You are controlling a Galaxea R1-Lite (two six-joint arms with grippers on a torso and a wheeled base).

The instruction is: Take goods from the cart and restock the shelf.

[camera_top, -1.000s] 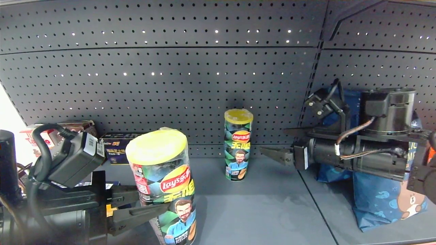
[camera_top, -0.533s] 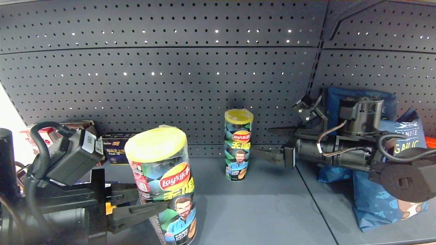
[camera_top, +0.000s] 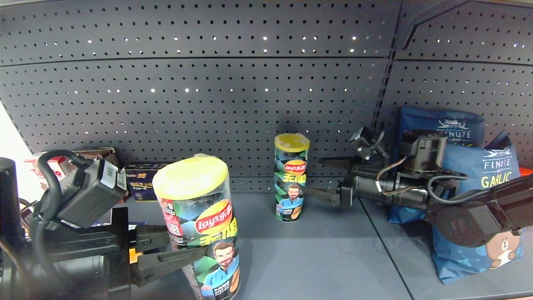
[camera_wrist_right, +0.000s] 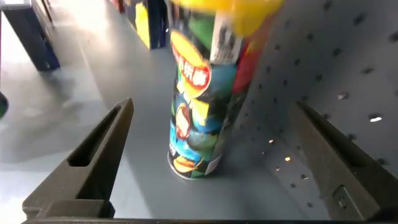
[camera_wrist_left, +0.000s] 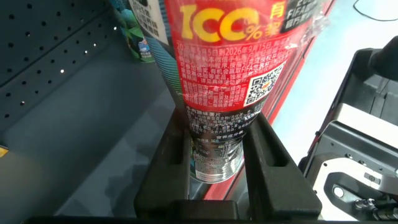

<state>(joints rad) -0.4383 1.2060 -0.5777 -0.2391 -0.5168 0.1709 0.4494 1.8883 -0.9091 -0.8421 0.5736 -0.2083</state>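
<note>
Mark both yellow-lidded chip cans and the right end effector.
standing yellow-lidded chip can (camera_top: 291,183): head view, label middle.
held yellow-lidded chip can (camera_top: 212,223): head view, front label.
right end effector (camera_top: 313,175): head view, midway between fingertips.

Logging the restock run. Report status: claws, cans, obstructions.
Left claw shut on near can. Right claw open, aimed at far can on shelf. Nothing between them.

Left of the far chip can (camera_top: 291,177), our left gripper (camera_top: 187,246) has flat black fingers (camera_top: 166,260), a boxy black camera (camera_top: 89,193) with white stickers, a thick looped cable (camera_top: 52,175). Right of it, our right gripper (camera_top: 314,175) has tapered dark fingers (camera_top: 325,195), a round joint drum (camera_top: 424,152), brown wire (camera_top: 389,168).
</note>
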